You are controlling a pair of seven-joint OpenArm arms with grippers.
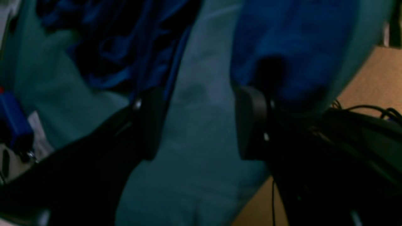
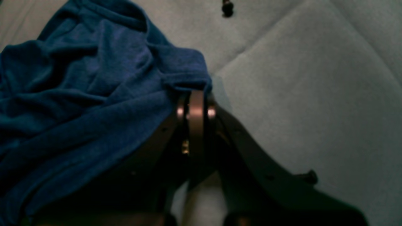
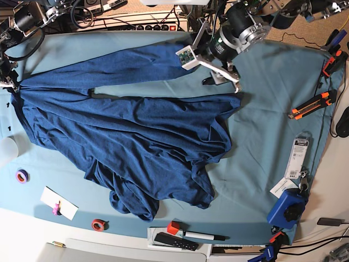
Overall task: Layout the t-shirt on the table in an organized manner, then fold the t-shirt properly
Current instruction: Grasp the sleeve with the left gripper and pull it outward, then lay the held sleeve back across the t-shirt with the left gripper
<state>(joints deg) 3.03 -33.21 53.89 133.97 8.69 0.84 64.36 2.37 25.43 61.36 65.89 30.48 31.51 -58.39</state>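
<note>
The dark navy t-shirt (image 3: 136, 131) lies spread and wrinkled across the teal table (image 3: 262, 82), with one long strip reaching toward the back centre. My left gripper (image 1: 201, 122) is open, its black fingers (image 1: 154, 122) wide apart over bare teal cloth, with shirt fabric (image 1: 282, 47) just beyond the fingertips. In the base view this gripper (image 3: 222, 78) hovers at the back, just above the shirt's right corner. My right gripper (image 2: 196, 94) is shut on a hem of the t-shirt (image 2: 94, 78). In the base view it (image 3: 10, 83) is at the table's far left edge.
Orange-and-black clamps (image 3: 311, 106) lie at the right edge, with a packaged item (image 3: 297, 158) and a blue box (image 3: 286, 207) below them. Tape rolls (image 3: 22, 176) (image 3: 98, 224), a white card (image 3: 59, 203), and a marker and remote (image 3: 188, 237) sit along the front.
</note>
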